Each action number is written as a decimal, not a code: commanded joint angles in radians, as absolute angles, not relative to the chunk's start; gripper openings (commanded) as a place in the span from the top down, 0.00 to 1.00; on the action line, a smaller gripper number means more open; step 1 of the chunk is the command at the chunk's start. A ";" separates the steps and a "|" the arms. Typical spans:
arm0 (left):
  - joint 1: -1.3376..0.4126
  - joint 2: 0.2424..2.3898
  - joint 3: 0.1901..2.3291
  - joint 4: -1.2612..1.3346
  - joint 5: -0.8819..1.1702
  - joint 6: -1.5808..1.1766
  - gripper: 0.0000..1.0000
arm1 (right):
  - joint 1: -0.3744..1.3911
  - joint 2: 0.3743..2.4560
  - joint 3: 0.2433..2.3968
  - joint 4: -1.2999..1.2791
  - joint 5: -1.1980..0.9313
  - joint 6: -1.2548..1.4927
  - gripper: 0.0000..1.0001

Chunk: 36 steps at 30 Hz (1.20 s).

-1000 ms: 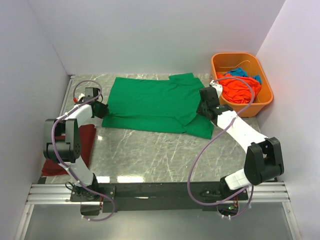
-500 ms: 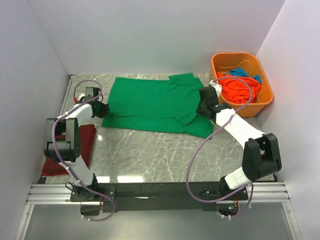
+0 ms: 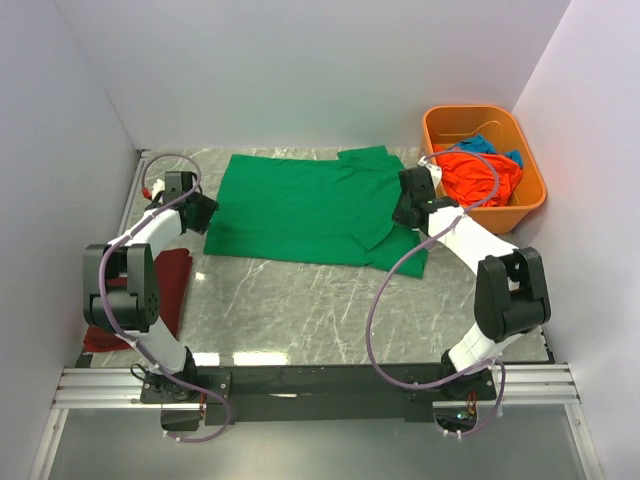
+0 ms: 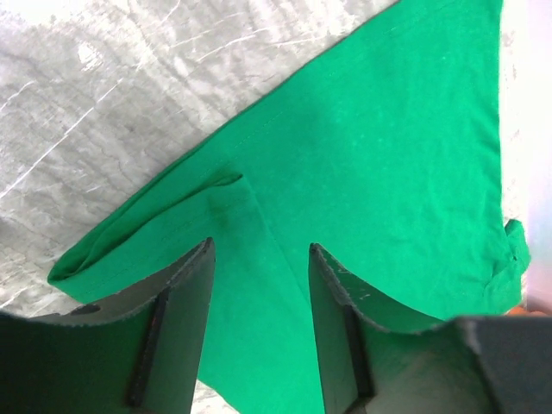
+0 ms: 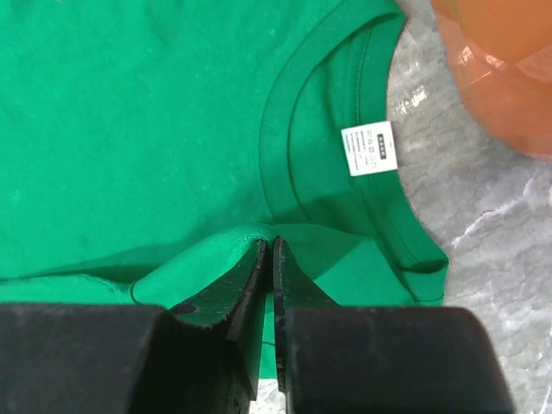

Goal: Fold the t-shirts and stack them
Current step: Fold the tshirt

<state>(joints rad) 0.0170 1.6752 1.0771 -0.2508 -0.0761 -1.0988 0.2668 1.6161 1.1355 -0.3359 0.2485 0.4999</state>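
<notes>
The bright green soft cloth t-shirt (image 3: 300, 200) lies spread across the far half of the grey marble-patterned table (image 3: 300, 300), its length running left to right, the neck end toward the right and the hem end toward the left. Its right part is already doubled over onto the body, so it appears to be partway through folding, with 1 arm stationed at each end so the cloth can be worked from both sides.

The rigid orange plastic tub (image 3: 470, 109) stands at the far right corner, just beside the neck end. It holds a crumpled orange cloth t-shirt (image 3: 480, 178) and a blue cloth t-shirt (image 3: 482, 145) beneath it, probably waiting their turn. A dark red cloth t-shirt (image 3: 172, 275) lies flat at the near left edge, partly under the left arm and apart from the green one. That spot looks like the place for the stack.

The right gripper (image 5: 269, 250) has its 2 fingers pressed together on a small raised pinch of green cloth just below the ribbed neckband (image 5: 274, 147). The small white sewn-in label (image 5: 369, 148) sits a little to the side of that pinch.

The left gripper (image 4: 259, 254) hangs low over the hem-end corner with its 2 fingers apart, green cloth showing in the gap between them. A short folded edge lies just ahead of the fingertips. I judge it is lined up to grip this corner, but nothing is clamped yet.
</notes>
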 commanded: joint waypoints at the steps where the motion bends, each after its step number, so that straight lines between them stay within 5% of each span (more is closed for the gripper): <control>1: 0.017 1.657 1.092 -0.236 -0.072 -1.085 0.49 | 0.247 1.634 1.180 -0.308 0.244 0.488 0.86; 15: -0.058 1.861 1.333 -0.483 -0.253 -1.183 0.66 | 0.236 1.646 1.175 -0.299 0.222 0.489 0.93; 36: -0.086 2.009 1.480 -0.626 -0.316 -1.249 0.68 | 0.236 1.620 1.158 -0.293 0.209 0.483 0.99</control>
<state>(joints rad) -0.0818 1.9919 1.4376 -0.6086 -0.2943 -1.2350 0.2459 1.6466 1.1416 -0.3283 0.2119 0.4961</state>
